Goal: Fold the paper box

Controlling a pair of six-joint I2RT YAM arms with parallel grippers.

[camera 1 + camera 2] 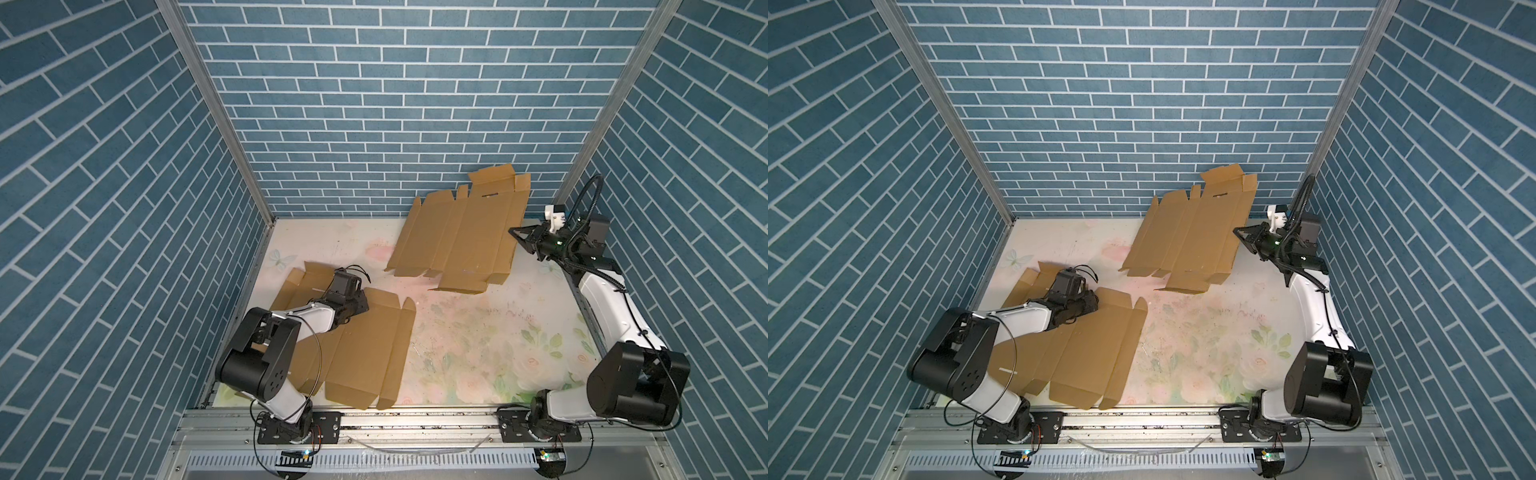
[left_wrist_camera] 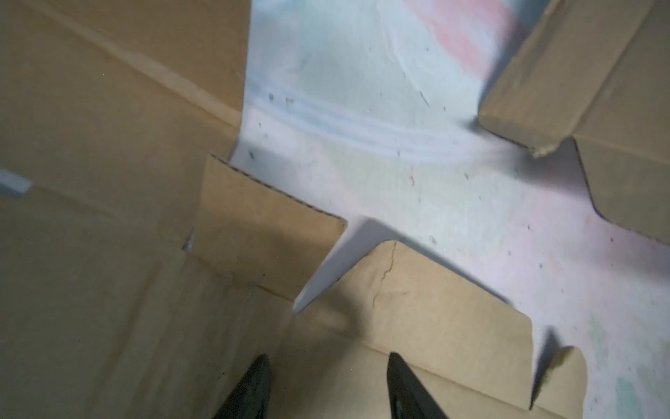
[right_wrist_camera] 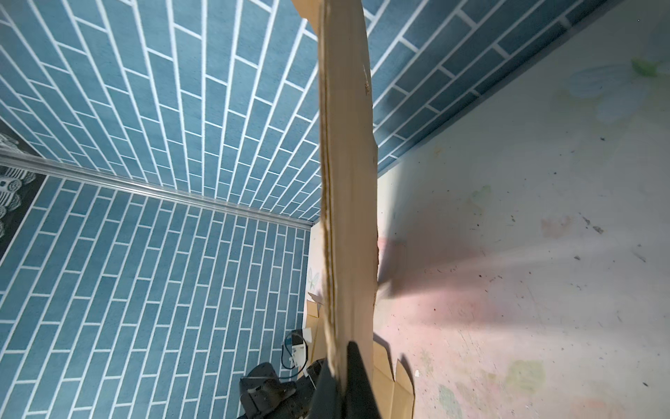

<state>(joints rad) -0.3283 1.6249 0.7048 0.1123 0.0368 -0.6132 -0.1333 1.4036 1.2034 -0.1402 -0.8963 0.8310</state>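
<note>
I've got the unfolded brown box blank (image 1: 457, 237) far right, tilted up off the table (image 1: 478, 340), with the right gripper (image 1: 513, 230) clamped on its right edge. A second blank (image 1: 365, 345) lies flat near left, partly hidden by my arm. The left gripper (image 2: 326, 362) is over it, jaws half apart and empty.

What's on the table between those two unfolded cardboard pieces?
Nothing. Only bare flowered tabletop separates the far cardboard sheet from the near cardboard sheet; both top views show it.

The left arm (image 1: 309, 320) hides part of the near paper box (image 1: 365, 353).
</note>
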